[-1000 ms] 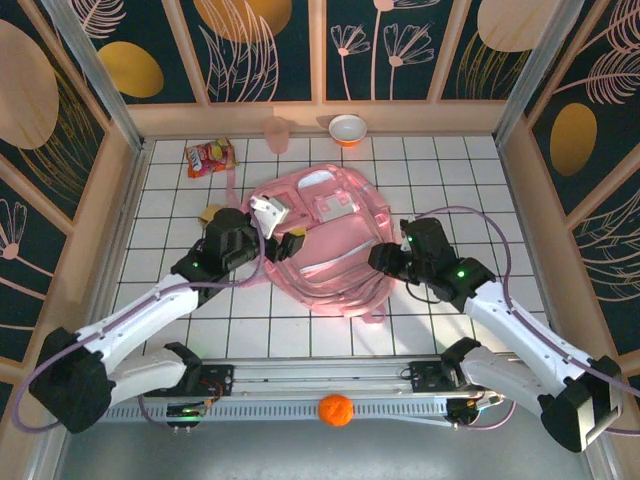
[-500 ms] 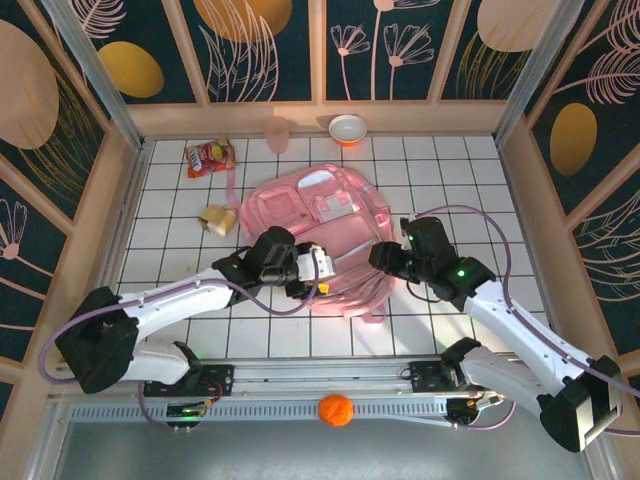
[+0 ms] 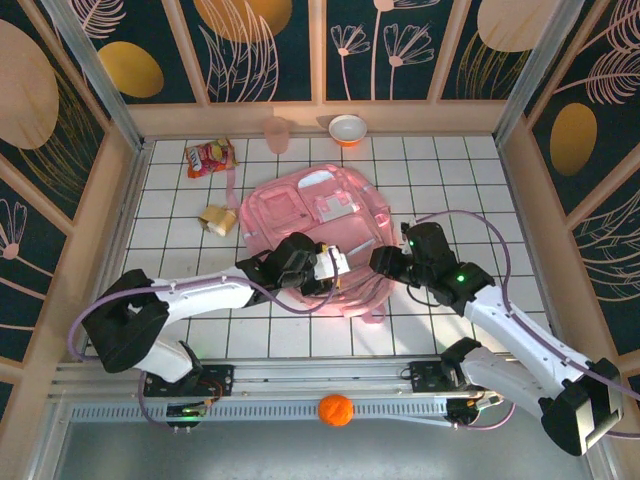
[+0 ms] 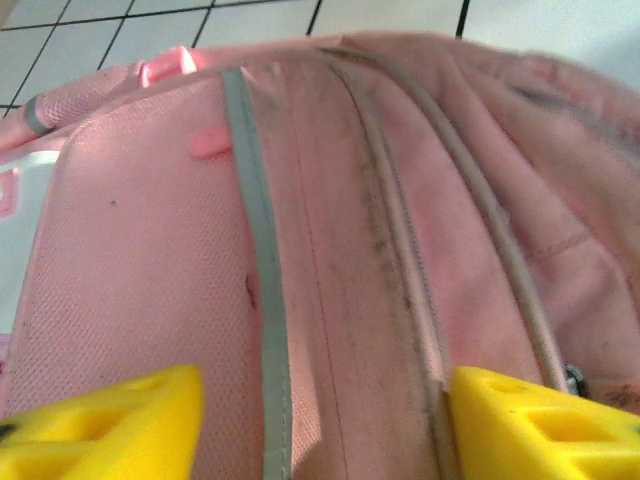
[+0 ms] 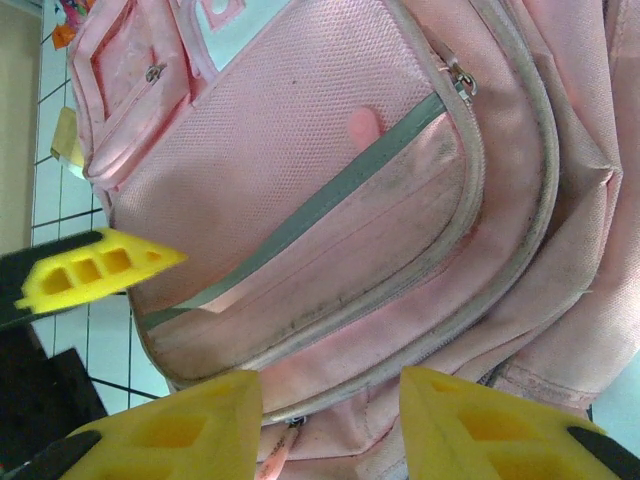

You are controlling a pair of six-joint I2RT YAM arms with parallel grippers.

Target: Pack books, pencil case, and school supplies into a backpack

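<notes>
The pink backpack (image 3: pixel 315 215) lies flat in the middle of the tiled table. My left gripper (image 3: pixel 332 268) hovers low over its near front pocket (image 4: pixel 150 250). Its yellow fingers (image 4: pixel 110 420) stand open and straddle the grey stripe and a zipper seam. My right gripper (image 3: pixel 385 263) is at the backpack's right edge, part open over a fold of the pink side fabric (image 5: pixel 330 350). The left gripper's finger (image 5: pixel 95 268) shows in the right wrist view. A tan-yellow piece of school supplies (image 3: pixel 215 218) lies left of the backpack. The books and the pencil case are out of view.
A red-orange snack packet (image 3: pixel 209 157) lies at the back left. A pink cup (image 3: pixel 277 132) and a white-and-orange bowl (image 3: pixel 348 129) stand by the back wall. An orange ball (image 3: pixel 336 409) rests on the front rail. Wooden walls enclose the table.
My left arm swung right, from the backpack's left side across to its near middle, and its jaws narrowed a little. The right gripper barely moved.
</notes>
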